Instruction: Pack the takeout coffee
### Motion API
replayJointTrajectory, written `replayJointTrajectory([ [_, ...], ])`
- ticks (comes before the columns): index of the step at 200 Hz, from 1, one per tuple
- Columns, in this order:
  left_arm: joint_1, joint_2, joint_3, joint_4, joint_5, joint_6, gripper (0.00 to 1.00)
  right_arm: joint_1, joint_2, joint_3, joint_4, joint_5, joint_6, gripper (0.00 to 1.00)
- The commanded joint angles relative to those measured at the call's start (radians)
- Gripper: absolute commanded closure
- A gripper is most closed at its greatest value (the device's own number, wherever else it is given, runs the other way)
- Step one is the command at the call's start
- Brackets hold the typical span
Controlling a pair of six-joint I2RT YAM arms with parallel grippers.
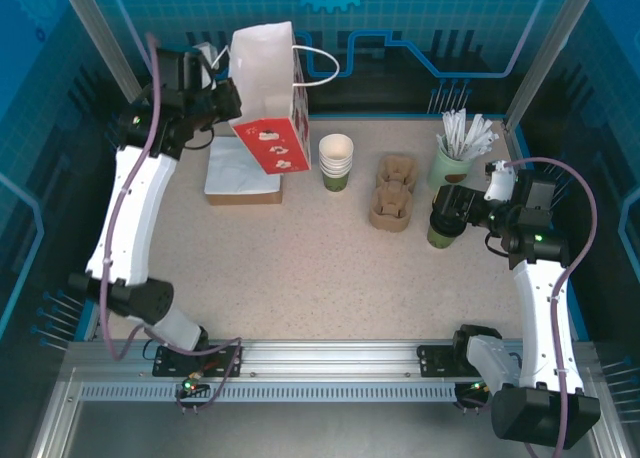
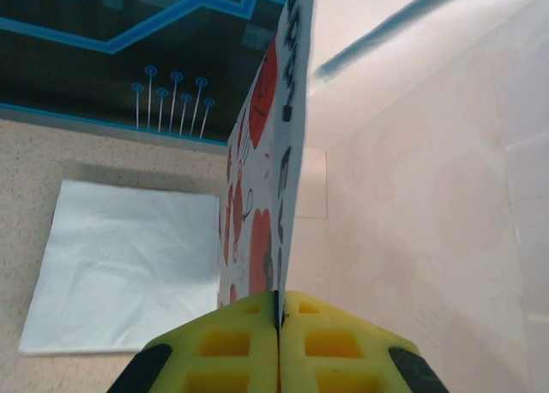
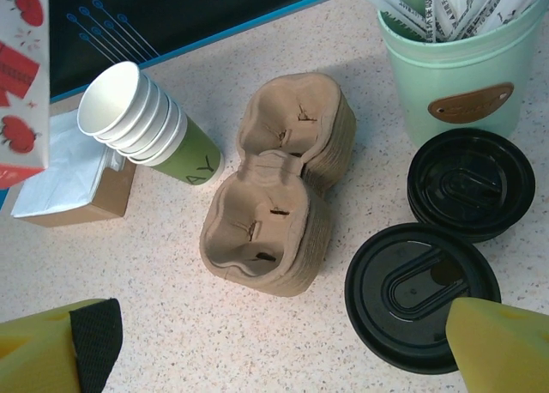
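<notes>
Left gripper (image 2: 279,350) pinching paper bag (image 2: 412,196) edge; right wrist view adds two black lids (image 3: 422,294)

Black-lidded green coffee cup (image 3: 412,286), upright

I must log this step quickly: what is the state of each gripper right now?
Left gripper: closed, holding the paper bag by its edge.
Right gripper: open, holding nothing.

You will note stacked paper cups (image 1: 336,163); pulp carriers (image 1: 392,193) at their three o'clock; white sheets (image 1: 235,170) at nine o'clock.
</notes>
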State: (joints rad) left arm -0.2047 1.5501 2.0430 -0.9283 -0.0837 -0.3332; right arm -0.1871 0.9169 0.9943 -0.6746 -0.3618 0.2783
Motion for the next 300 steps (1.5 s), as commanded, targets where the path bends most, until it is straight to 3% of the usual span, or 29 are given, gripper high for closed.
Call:
replayJointTrajectory([
  [1, -0.037, -0.145, -0.139, 0.023, -0.011, -0.014, 1.0, -0.012, 0.009, 0.01, -0.025, -0.046, 0.022, 0.0],
  [49, -0.1, -0.456, -0.442, 0.005, 0.055, -0.165, 1.0, 0.0, 0.065, 0.054, -0.07, -0.09, 0.043, 0.06],
  [81, -0.114, -0.543, -0.546, -0.056, 0.12, -0.259, 1.0, 0.043, 0.127, 0.101, -0.118, -0.086, 0.049, 0.13],
  [111, -0.145, -0.608, -0.69, 0.013, 0.157, -0.356, 1.0, 0.11, 0.2, 0.158, -0.163, -0.033, 0.048, 0.2],
  [167, -0.222, -0.591, -0.814, 0.104, 0.118, -0.418, 1.0, 0.247, 0.388, 0.303, -0.254, 0.122, 0.018, 0.35],
  [208, -0.264, -0.53, -0.851, 0.157, 0.098, -0.428, 1.0, 0.314, 0.524, 0.385, -0.258, 0.223, -0.003, 0.39],
  [276, -0.278, -0.458, -0.869, 0.201, 0.061, -0.421, 0.96, 0.332, 0.742, 0.481, -0.255, 0.297, -0.019, 0.41],
  [300, -0.279, -0.444, -0.881, 0.217, 0.064, -0.429, 0.9, 0.332, 0.794, 0.493, -0.244, 0.288, -0.016, 0.41],
])
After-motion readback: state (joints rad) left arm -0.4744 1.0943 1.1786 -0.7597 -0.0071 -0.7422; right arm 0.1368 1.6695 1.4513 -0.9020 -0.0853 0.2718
